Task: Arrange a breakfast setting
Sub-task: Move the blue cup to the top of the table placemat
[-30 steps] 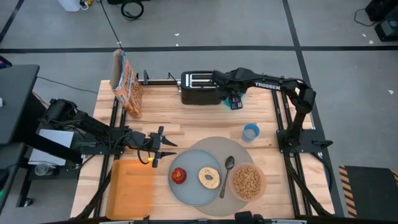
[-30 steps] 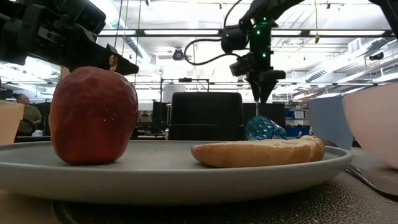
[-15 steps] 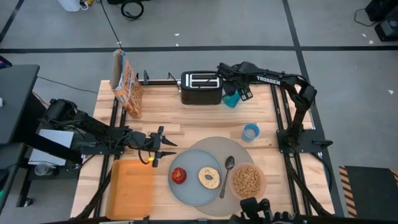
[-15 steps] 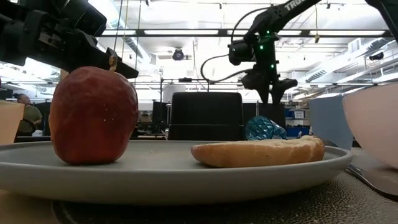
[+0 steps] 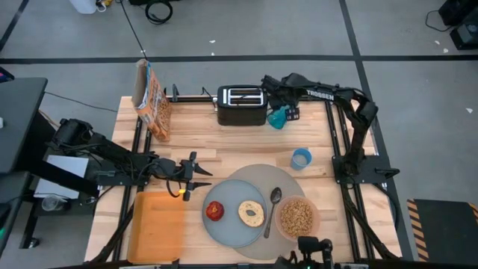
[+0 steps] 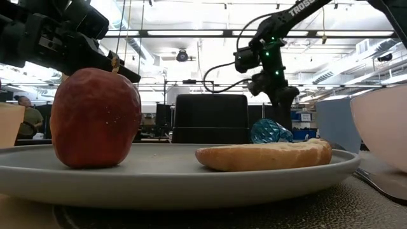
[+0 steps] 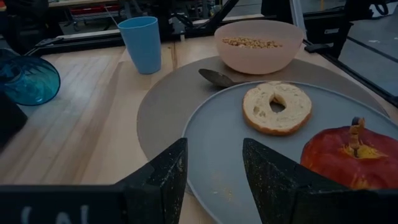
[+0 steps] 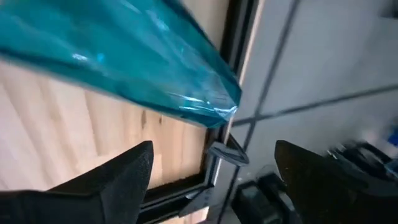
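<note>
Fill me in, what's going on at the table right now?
A breakfast setting is nearly laid: red fruit and bagel on the grey-blue plate, with spoon and pink bowl of cereal on the grey mat. The right gripper, open, is beside the teal tumbler lying near the toaster. The left gripper waits by the orange tray.

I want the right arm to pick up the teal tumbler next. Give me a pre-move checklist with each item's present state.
1. Right gripper open and empty: ok, fingers apart, nothing between them.
2. Teal tumbler upright: not ok, it lies on its side by the black toaster.
3. Tumbler free of the toaster: cannot tell.
4. Left gripper out of the way: ok, open beside the plate.
5. Bare spot on the mat for the tumbler: ok.
</note>
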You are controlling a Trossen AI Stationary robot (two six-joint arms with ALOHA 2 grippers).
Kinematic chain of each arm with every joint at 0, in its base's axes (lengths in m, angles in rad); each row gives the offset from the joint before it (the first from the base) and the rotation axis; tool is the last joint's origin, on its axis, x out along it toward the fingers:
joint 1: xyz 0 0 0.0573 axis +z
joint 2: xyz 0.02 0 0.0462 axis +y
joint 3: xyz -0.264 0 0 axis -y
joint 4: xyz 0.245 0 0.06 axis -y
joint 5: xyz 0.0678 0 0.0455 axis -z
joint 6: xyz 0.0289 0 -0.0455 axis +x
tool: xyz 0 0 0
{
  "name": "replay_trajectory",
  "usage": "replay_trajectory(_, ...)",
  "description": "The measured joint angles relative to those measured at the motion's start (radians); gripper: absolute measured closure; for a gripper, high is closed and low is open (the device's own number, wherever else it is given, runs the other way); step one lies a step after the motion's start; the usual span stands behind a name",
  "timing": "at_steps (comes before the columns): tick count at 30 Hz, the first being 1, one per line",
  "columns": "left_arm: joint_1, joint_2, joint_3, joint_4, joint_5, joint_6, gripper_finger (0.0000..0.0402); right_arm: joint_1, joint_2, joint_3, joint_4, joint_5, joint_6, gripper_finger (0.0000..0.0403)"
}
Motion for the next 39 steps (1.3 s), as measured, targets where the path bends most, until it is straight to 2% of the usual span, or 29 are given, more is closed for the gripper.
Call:
replay_trajectory(2,0.0,0.0,0.0,-0.004,0.0,0.0,0.0239,0.032,0.0,0.0,-0.008,0.024,0.074,0.0059)
replay_trajectory(8,0.0,0.0,0.0,-0.004,-0.001,0.0,0.0239,0.147,0.0,0.0,0.016,-0.062,0.255,0.0076)
replay_trajectory(15,-0.003,0.0,0.0,-0.014,-0.001,0.002,0.0239,0.229,0.0,0.001,0.065,-0.062,0.401,0.0091)
replay_trajectory(22,-0.003,0.0,0.0,-0.043,0.0,0.002,0.0239,0.254,0.006,-0.052,0.112,-0.049,0.556,0.0092)
replay_trajectory(28,-0.003,0.0,0.0,-0.041,0.0,0.011,0.0239,0.262,0.008,-0.126,0.134,0.045,0.58,0.0092)
replay_trajectory(33,-0.003,0.0,0.0,-0.031,0.0,0.024,0.0239,0.225,0.008,-0.144,0.168,0.001,0.603,0.0096)
replay_trajectory(39,-0.003,0.0,0.0,-0.029,0.0,0.025,0.0239,0.179,0.007,-0.166,0.187,-0.02,0.625,0.0126)
